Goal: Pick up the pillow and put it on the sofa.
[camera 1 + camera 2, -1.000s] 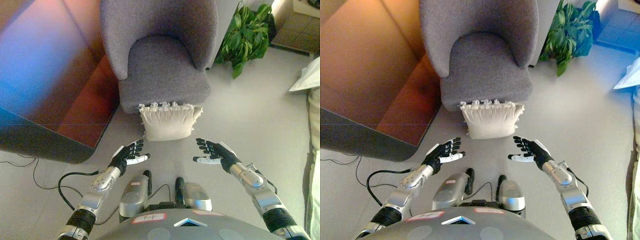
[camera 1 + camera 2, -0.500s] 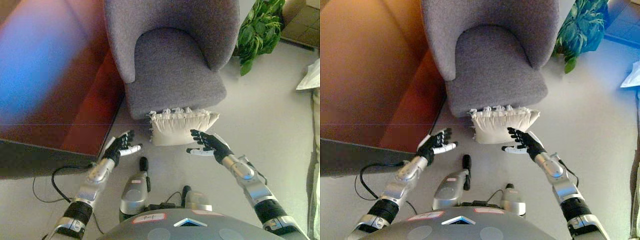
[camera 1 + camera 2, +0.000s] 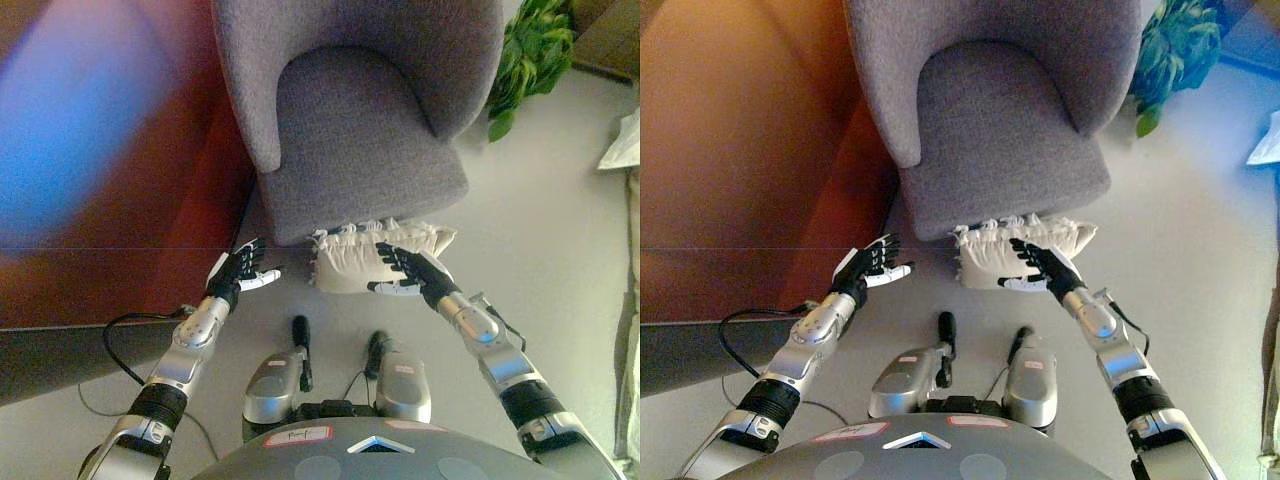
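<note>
A cream pillow [image 3: 352,264] with a frilled top edge stands on the floor, leaning against the front of the grey armchair [image 3: 355,140]. My right hand [image 3: 413,275] is open, its fingers spread in front of the pillow's right half, touching or just short of it. Left of the pillow, my left hand [image 3: 236,277] is also open, palm turned inward, a short gap away from the pillow's left edge. Nothing is held by either hand.
A dark reddish-brown table [image 3: 730,160] fills the left side, close to my left arm. A green potted plant [image 3: 535,60] stands at the upper right beside the armchair. Pale floor [image 3: 550,220] stretches to the right, with a white object [image 3: 622,150] at the right edge.
The camera has moved closer to the armchair. Both hands have reached forward: the right hand now overlaps the pillow's front, the left hand is level with its left side.
</note>
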`<state>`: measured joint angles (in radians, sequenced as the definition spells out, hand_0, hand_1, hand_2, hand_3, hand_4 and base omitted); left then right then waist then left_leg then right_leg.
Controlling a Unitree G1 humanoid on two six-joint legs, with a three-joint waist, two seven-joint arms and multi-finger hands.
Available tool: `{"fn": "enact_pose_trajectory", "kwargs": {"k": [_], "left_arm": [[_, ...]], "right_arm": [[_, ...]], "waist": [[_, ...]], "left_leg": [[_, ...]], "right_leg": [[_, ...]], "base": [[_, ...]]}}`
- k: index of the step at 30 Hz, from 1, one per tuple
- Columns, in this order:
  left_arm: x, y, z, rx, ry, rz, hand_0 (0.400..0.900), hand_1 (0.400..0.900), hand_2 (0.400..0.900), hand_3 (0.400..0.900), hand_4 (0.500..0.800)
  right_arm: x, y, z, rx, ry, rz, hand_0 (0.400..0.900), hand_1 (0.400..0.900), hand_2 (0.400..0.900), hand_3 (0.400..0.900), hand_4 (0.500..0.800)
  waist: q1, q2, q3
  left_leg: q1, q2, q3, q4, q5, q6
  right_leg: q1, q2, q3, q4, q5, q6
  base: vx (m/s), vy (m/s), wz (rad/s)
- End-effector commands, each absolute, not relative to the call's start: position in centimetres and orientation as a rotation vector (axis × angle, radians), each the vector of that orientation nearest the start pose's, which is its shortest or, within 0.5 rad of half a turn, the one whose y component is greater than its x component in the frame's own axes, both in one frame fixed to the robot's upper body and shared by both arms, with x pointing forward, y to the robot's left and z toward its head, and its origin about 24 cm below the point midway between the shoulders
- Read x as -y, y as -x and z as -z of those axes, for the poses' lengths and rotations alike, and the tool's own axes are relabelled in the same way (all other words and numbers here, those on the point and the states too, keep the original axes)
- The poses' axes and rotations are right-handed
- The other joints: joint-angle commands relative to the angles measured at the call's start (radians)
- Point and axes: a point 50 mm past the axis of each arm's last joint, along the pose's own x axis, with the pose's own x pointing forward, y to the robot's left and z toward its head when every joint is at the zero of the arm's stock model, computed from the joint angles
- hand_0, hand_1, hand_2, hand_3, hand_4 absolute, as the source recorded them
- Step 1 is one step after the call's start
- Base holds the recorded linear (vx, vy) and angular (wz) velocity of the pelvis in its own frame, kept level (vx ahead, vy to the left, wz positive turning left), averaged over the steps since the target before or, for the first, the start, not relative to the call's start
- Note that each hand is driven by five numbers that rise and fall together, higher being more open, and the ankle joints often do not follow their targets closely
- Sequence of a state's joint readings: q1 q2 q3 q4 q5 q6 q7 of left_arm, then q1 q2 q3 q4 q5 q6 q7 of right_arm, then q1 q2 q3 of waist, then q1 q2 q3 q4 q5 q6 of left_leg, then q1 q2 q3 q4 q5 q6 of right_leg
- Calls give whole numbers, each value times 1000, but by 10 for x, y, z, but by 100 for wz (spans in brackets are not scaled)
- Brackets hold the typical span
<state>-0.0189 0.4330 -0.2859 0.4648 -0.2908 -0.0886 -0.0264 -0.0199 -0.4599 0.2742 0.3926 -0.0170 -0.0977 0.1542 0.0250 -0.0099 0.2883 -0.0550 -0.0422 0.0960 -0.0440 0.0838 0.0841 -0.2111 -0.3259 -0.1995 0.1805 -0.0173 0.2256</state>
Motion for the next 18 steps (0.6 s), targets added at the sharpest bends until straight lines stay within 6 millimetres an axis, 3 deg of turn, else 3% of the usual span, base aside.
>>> {"fn": "enact_pose_trajectory", "kwargs": {"k": [1, 3, 5, 10, 13, 18], "left_arm": [[-202, -257, 2, -170, -162, 143, 900, 900, 900, 900, 800], [-200, -261, -1, -156, -147, 141, 900, 900, 900, 900, 800], [-194, -266, -2, -144, -125, 138, 900, 900, 900, 900, 800], [-167, -286, -25, -47, -60, 193, 900, 900, 900, 900, 800], [-145, -301, -46, 29, -63, 268, 900, 900, 900, 900, 800], [-135, -307, -62, 94, -53, 298, 900, 900, 900, 900, 800]], "right_arm": [[212, -267, -14, -138, 679, -302, 900, 900, 900, 900, 800], [216, -272, -15, -129, 751, -278, 900, 900, 900, 900, 800], [219, -282, -27, -81, 836, -253, 900, 900, 900, 900, 800], [238, -305, -66, 50, 1053, -117, 900, 900, 900, 900, 800], [244, -316, -92, 141, 1150, -46, 900, 900, 900, 900, 800], [239, -332, -124, 259, 1288, -20, 900, 900, 900, 900, 800]], "waist": [[-41, -30, -5], [-36, -48, -1], [-26, -54, 2], [-35, -21, 79], [-68, -7, 127], [-69, 12, 155]], "left_leg": [[25, 43, -115, -37, -75, -106], [20, 37, -131, -35, -89, -118], [1, 42, -148, -32, -91, -128], [-132, 99, -215, 56, -90, -169], [-252, 136, -113, 107, -45, -180], [-348, 143, -86, 137, -35, -174]], "right_leg": [[-56, -30, 58, -152, 275, 5], [-40, -30, 63, -182, 293, 14], [-46, -36, 27, -188, 295, 19], [-138, -8, -31, -35, 172, -19], [-193, -21, -80, 20, 143, -25], [-334, -7, -46, 99, 133, -34]], "base": [[202, -224, 46], [152, -204, 42], [95, -236, 45], [-37, -293, 92], [-165, -212, 95], [-83, -25, -12]]}}
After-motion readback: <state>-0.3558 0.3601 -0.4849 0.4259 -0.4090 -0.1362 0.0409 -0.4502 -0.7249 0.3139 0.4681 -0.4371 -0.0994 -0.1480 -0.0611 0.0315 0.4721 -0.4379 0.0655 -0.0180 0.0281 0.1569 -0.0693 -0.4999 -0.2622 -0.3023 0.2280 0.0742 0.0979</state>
